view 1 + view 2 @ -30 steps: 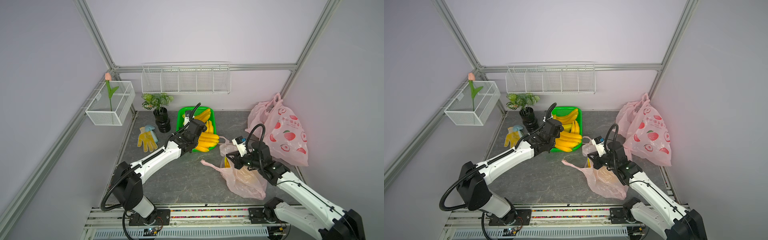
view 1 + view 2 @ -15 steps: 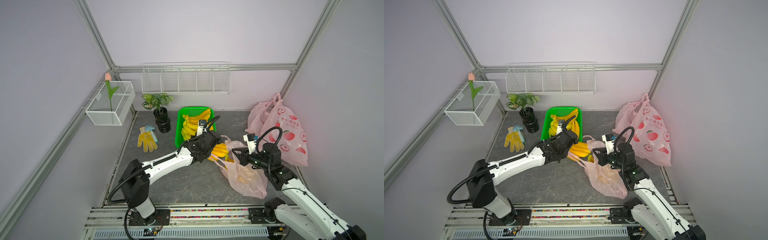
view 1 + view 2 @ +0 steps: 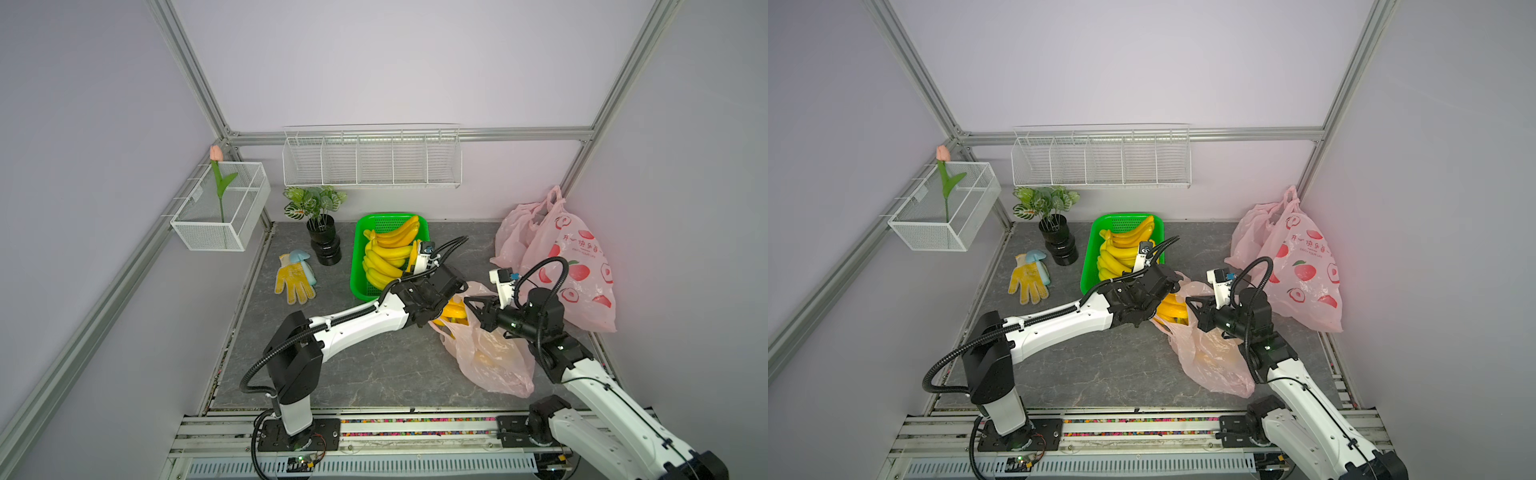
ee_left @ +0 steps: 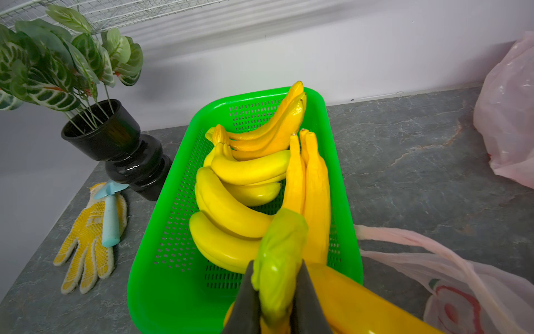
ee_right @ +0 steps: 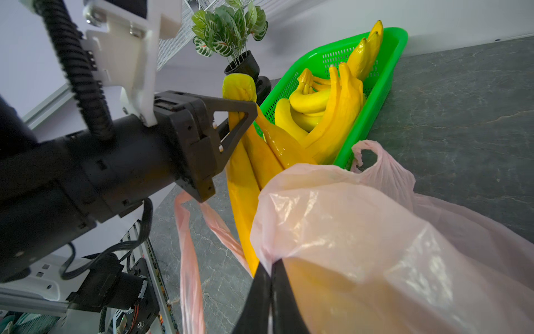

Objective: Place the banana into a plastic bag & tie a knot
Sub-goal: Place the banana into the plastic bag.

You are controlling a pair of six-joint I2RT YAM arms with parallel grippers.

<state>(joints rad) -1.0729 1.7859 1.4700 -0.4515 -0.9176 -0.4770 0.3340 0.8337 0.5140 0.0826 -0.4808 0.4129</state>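
Right of centre in both top views, the banana bunch (image 3: pixel 453 311) is held by its greenish stem between the narrowed jaws of the left gripper (image 4: pixel 276 271), the fruit partly inside the mouth of the pink plastic bag (image 3: pixel 490 361). The bag's rim is pinched in the fully closed right gripper (image 5: pixel 269 269). Further bananas (image 3: pixel 388 257) are seen in the green basket (image 3: pixel 358 266), just above and left of the bag.

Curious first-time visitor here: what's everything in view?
banana bunch: one, yellow, partly in printed bag
printed bag: one, pink, beside basket
basket: one, green, table back
other bananas: several, yellow, in basket
spare bags: about two, pink, side wall
plant: one, green, black pot
glove: one, yellow, beside plant
trowel: one, blue, on glove
shelf: one, white wire, back wall
tulip: one, pink, in wire box
left pincer: black, grips banana bunch
right pincer: black, pinches printed bag
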